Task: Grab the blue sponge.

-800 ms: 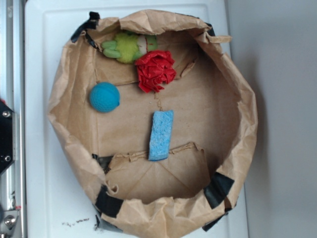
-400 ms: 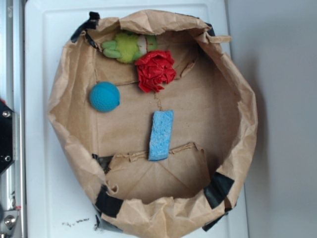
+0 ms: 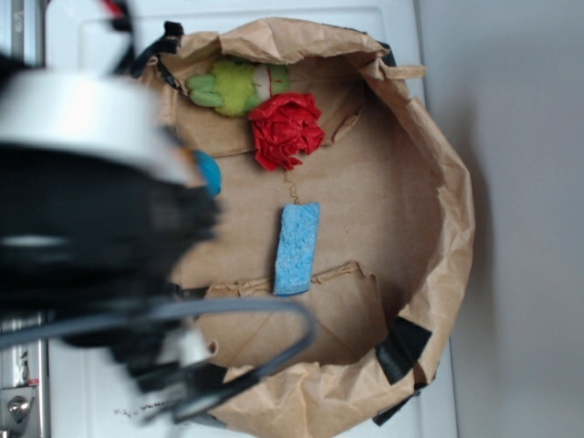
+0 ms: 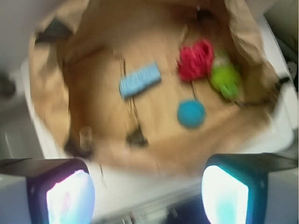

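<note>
Brown paper bag (image 3: pixel 429 119) on the counter (image 3: pixel 82 55): teal ball (image 4: pixel 191 113) left, blue sponge (image 3: pixel 297 248) flat mid-floor. My gripper (image 4: pixel 148 191), fingers spread and empty, hangs high over the bag's left side; I should centre over the sponge's narrow width.

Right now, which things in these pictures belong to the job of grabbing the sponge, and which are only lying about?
For the job:
- blue sponge, flat on the floor of the paper bag
- end effector, open, high above the bag

Lying about:
- teal ball
- red crumpled item
- green plush toy
- brown paper bag
</note>
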